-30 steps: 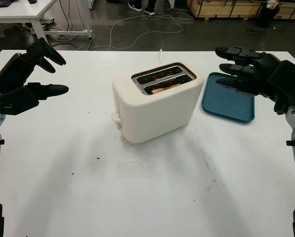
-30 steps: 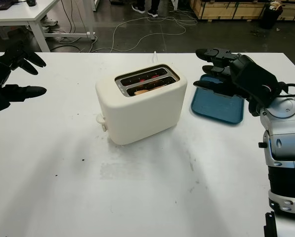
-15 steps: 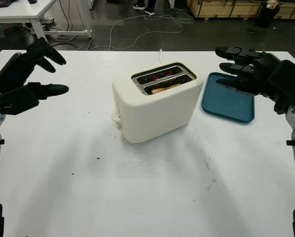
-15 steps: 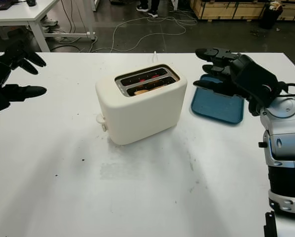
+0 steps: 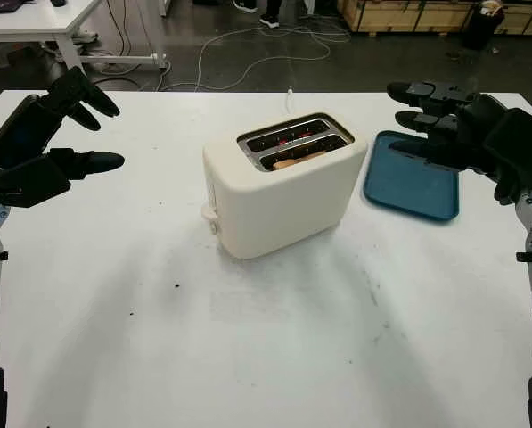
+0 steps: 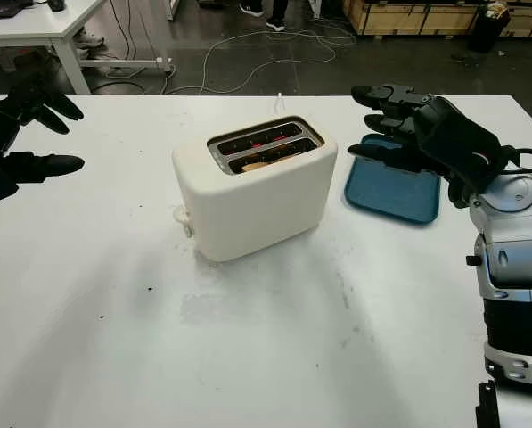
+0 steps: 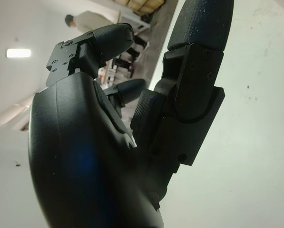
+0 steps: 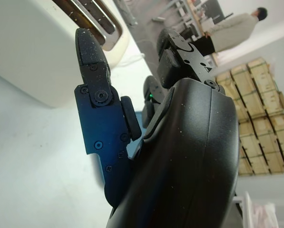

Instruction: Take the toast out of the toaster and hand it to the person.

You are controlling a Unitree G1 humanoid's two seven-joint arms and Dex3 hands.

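Observation:
A cream two-slot toaster (image 5: 282,192) stands mid-table, turned at an angle. A slice of toast (image 5: 294,160) sits low in its nearer slot; the farther slot glows red inside. My left hand (image 5: 85,134) is open, raised above the table's left side, well clear of the toaster. My right hand (image 5: 417,120) is open and hovers over the blue tray (image 5: 413,188), to the right of the toaster. The toaster's top also shows beyond my right hand's fingers (image 8: 92,61) in the right wrist view. A person (image 8: 237,28) stands far off in that view.
The blue tray lies flat at the table's right. A white cord (image 5: 290,96) runs from the toaster off the far edge. Past the table are cables on the floor, a white desk (image 5: 43,22) and wooden crates (image 5: 408,13). Bare white tabletop (image 5: 266,339) spreads in front.

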